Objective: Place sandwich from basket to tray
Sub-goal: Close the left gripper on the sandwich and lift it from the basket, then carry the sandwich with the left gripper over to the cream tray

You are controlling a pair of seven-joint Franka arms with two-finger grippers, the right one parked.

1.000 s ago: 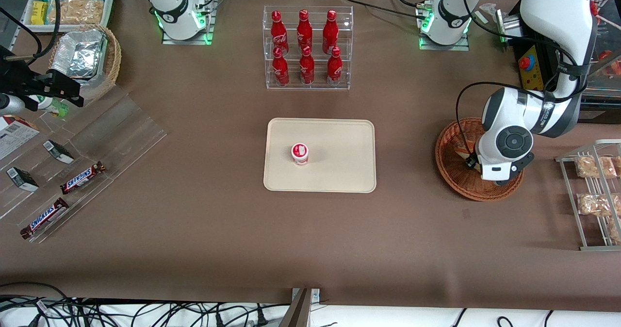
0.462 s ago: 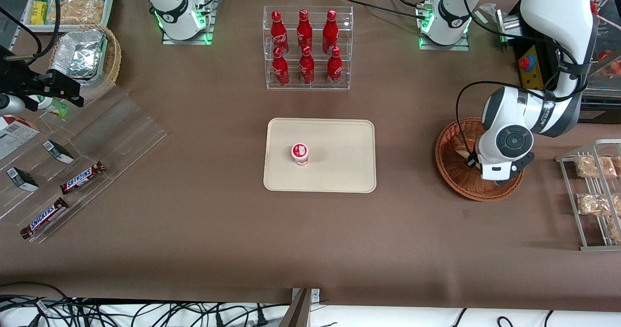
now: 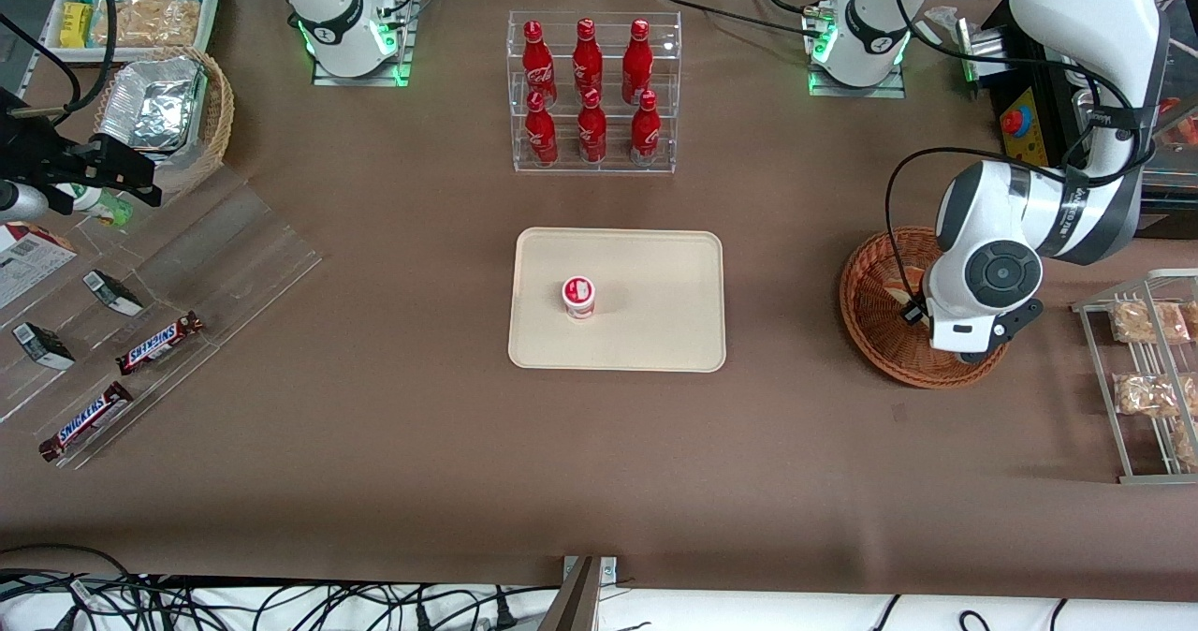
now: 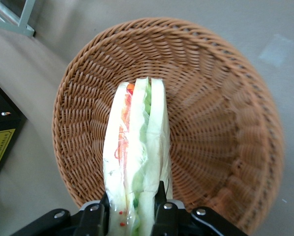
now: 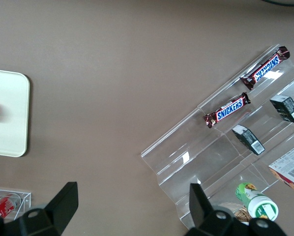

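Note:
The sandwich (image 4: 137, 147), a clear-wrapped wedge of white bread with red and green filling, is clamped between the fingers of my left gripper (image 4: 132, 199), one finger on each bread face. It hangs over the bowl of the reddish-brown wicker basket (image 4: 211, 98); whether its tip touches the weave I cannot tell. In the front view the arm's white wrist (image 3: 983, 280) covers the gripper and part of the basket (image 3: 866, 331). Only a pale sliver of the sandwich (image 3: 900, 288) shows there. The cream tray (image 3: 655, 275) lies mid-table, toward the parked arm from the basket.
A small red-lidded cup (image 3: 578, 296) stands on the tray. A clear rack of red bottles (image 3: 590, 93) sits farther from the front camera than the tray. A wire rack with bagged snacks (image 3: 1146, 378) stands beside the basket at the working arm's end.
The wrist has shifted slightly upward and toward the working arm's end of the table. The sandwich stays in the grip over the basket.

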